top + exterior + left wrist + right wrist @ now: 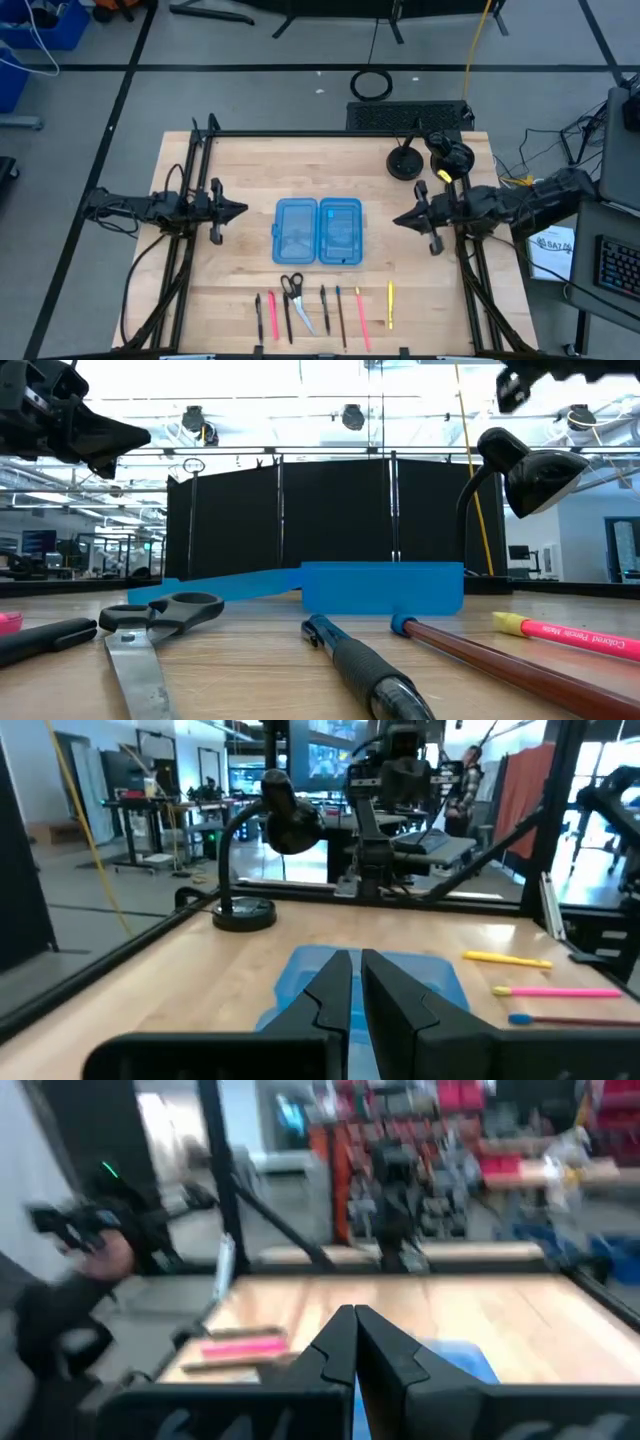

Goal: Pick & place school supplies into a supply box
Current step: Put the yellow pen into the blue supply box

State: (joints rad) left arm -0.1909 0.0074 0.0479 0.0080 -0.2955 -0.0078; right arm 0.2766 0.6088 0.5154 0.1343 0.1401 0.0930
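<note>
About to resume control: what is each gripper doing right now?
Left gripper: shut, holding nothing, left of the supply box.
Right gripper: shut, holding nothing, right of the box.

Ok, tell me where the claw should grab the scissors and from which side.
Grab the scissors across the crossed middle, just below the black handles, coming straight down from above. They lie flat on the table, handles toward the blue box, blades pointing to the table's near edge. A black pen lies close beside them, so close the claw narrowly.
</note>
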